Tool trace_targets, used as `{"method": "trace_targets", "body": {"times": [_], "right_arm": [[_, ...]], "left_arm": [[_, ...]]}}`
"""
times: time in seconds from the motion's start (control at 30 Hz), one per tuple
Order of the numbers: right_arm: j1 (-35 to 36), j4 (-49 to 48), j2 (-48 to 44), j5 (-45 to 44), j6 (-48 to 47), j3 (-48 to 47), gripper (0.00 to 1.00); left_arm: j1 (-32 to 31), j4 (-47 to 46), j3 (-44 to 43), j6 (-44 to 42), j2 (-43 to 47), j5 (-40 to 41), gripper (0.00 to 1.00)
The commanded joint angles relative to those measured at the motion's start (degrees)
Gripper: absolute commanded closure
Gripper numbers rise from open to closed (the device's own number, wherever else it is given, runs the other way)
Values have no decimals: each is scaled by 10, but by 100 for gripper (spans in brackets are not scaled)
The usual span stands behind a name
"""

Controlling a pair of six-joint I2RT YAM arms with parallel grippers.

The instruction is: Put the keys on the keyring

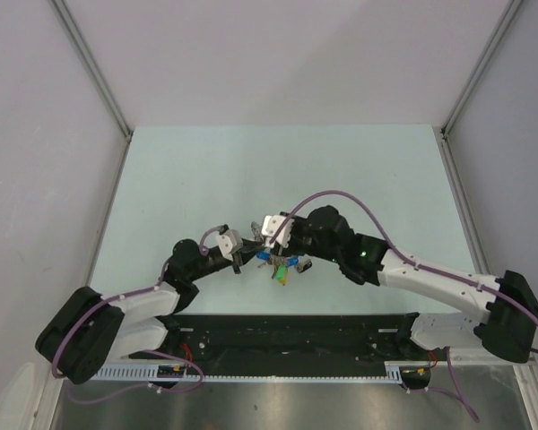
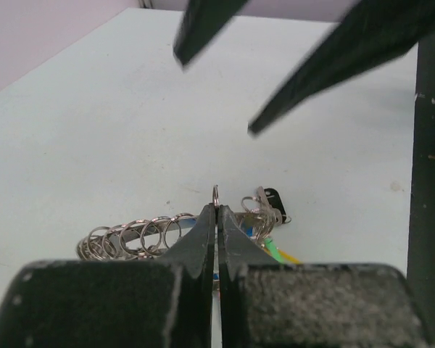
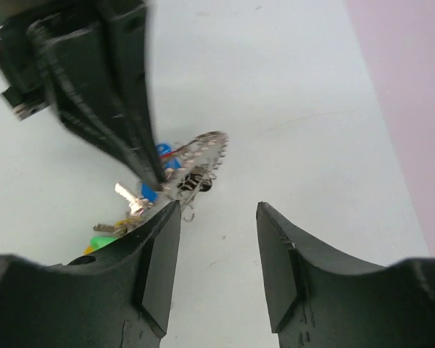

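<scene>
While left hand (image 2: 217, 212) pinches keyring (image 3: 205, 143) — right hand (image 3: 219, 210) gapes | arms angled inward

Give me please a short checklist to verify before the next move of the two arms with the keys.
1. Left gripper shut on the silver ring: ok.
2. Right gripper open: ok.
3. Right gripper holds a key: not ok, it is empty.
4. Keys lie just ahead of the right gripper: ok.
5. Black-headed key free of the ring: cannot tell.
6. Ring's gap opened for threading: cannot tell.
</scene>
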State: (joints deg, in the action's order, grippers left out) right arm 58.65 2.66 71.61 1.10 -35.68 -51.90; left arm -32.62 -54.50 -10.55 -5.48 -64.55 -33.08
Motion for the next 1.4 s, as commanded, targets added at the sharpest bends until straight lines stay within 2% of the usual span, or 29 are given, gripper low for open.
{"method": "trace_targets", "body": {"times": [0.0,0.03,0.1,0.17,0.3,0.47,0.77,1.03,1.23,1.37], "right_arm": [[-52,-34,-77,64,118,-3,48],[-83,-35,-88,73,144,2,47],[-112,-41,-107,84,215,13,40],[-146,-41,-134,87,246,34,32],[-173,-7,-161,48,308,53,31],[-185,44,-147,18,379,55,31],[-147,96,-67,-32,439,55,33],[-80,111,31,-106,548,55,42],[-36,101,76,-169,613,55,52],[7,94,88,-220,647,72,54]], "left_arm": [[-2,-164,33,76,-23,41,100],[-2,-189,39,86,-39,47,100],[-2,-252,47,113,-58,50,100],[-2,-316,53,130,-93,50,100],[-1,-444,64,179,-166,54,99],[-1,-445,55,166,-185,47,100],[16,-444,82,105,-111,100,100],[69,-444,73,101,-62,112,100],[70,-444,61,106,-87,108,100],[75,-444,68,106,-75,112,99]]}}
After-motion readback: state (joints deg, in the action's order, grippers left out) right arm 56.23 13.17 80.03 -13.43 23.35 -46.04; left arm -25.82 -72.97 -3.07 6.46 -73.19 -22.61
